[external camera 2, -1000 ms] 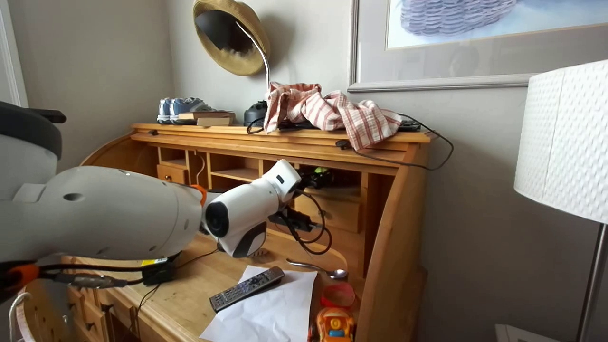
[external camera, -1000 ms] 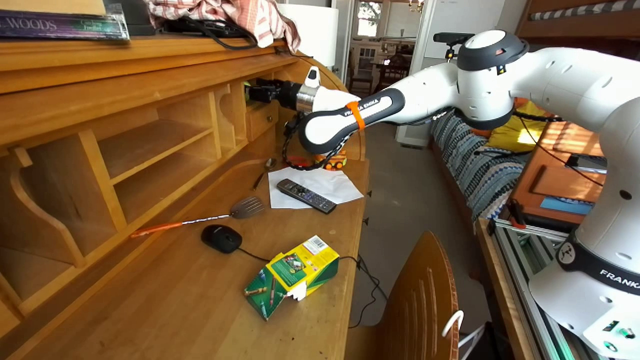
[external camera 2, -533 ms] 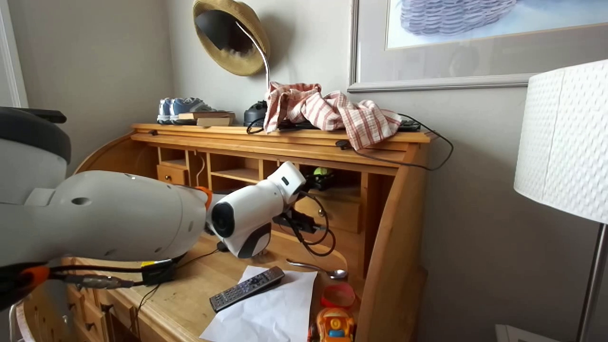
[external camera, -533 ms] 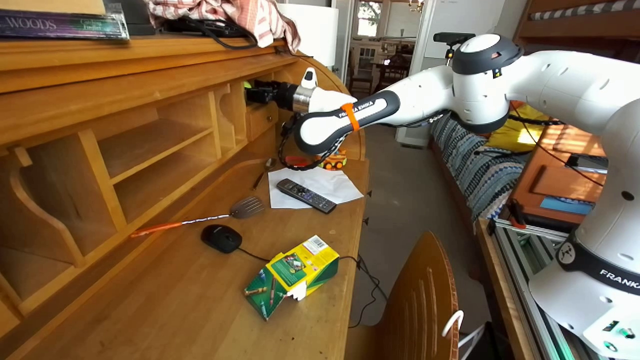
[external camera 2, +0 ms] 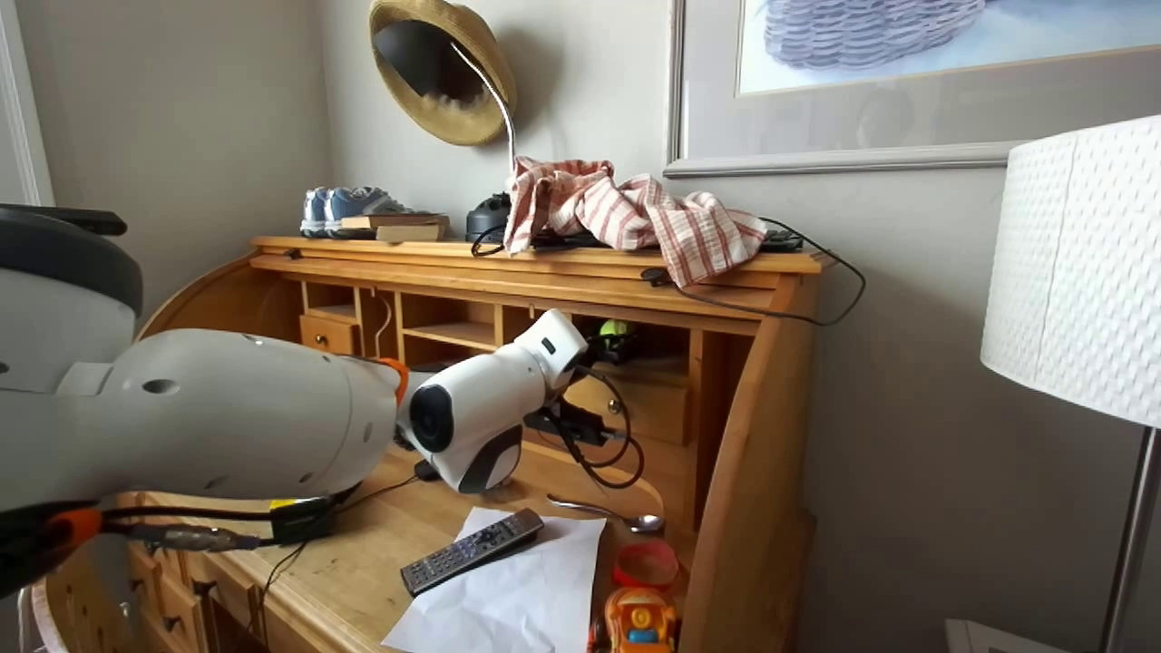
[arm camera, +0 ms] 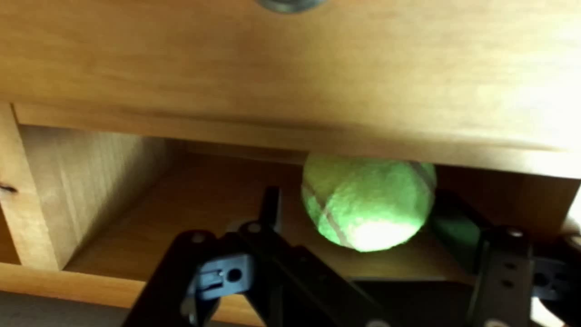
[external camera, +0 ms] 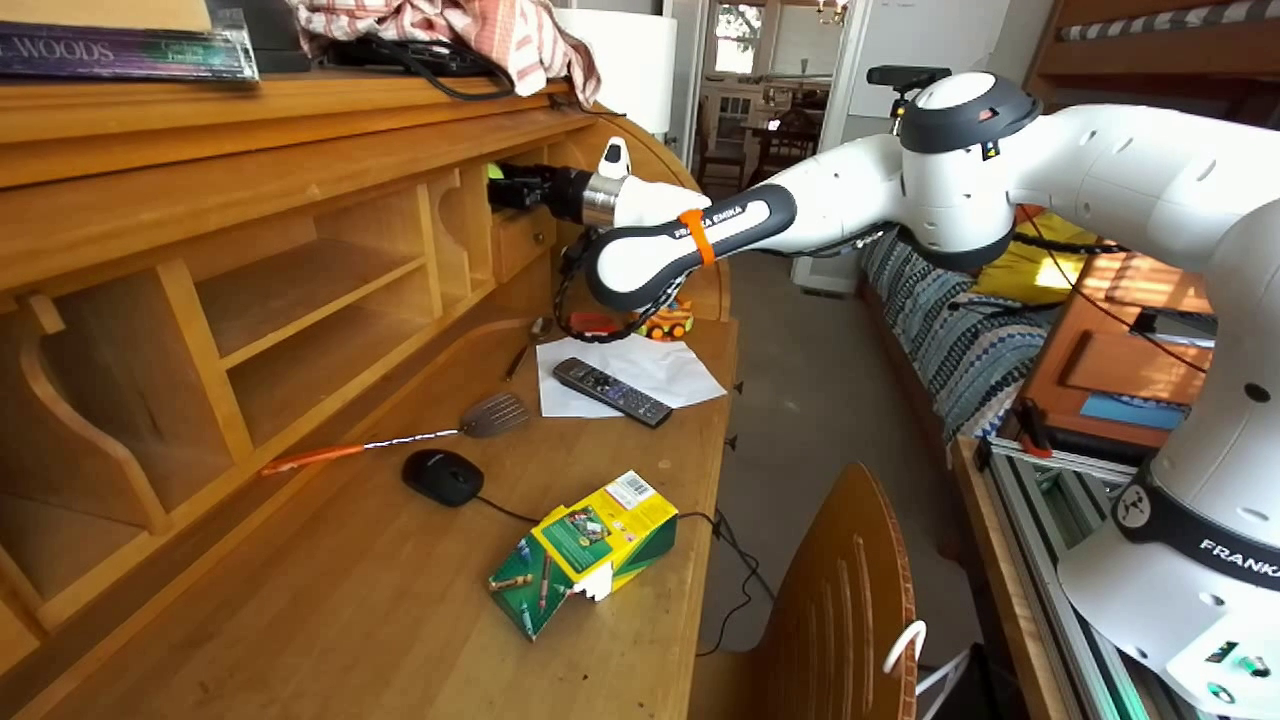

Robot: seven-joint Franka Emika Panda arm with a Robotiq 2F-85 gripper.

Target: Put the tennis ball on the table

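Observation:
The fuzzy yellow-green tennis ball [arm camera: 370, 200] sits in a cubbyhole of the roll-top desk, above a small drawer. Part of it is hidden behind the wooden edge in the wrist view. My gripper [arm camera: 361, 206] is open with the ball between its fingers. One finger stands apart from the ball; the other is very close, and I cannot tell whether it touches. In both exterior views the black gripper [external camera: 518, 188] [external camera 2: 615, 345] reaches into the cubbyhole, with a bit of the ball [external camera: 494, 171] [external camera 2: 619, 327] showing. The table is the wooden desk, with its flat writing surface [external camera: 350, 610] [external camera 2: 363, 553] below.
On the desk lie a remote [external camera: 612, 391] on white paper [external camera: 680, 367], a spatula [external camera: 495, 415], a black mouse [external camera: 442, 477], a green-yellow box [external camera: 590, 545], a spoon [external camera 2: 635, 522], a red ring [external camera 2: 646, 564] and an orange toy [external camera 2: 640, 621]. A cubbyhole divider [arm camera: 41, 204] stands beside the gripper.
The arm and gripper have shifted slightly, leftward in one picture and rightward in the opposite one. A little more of the ball shows above the gripper.

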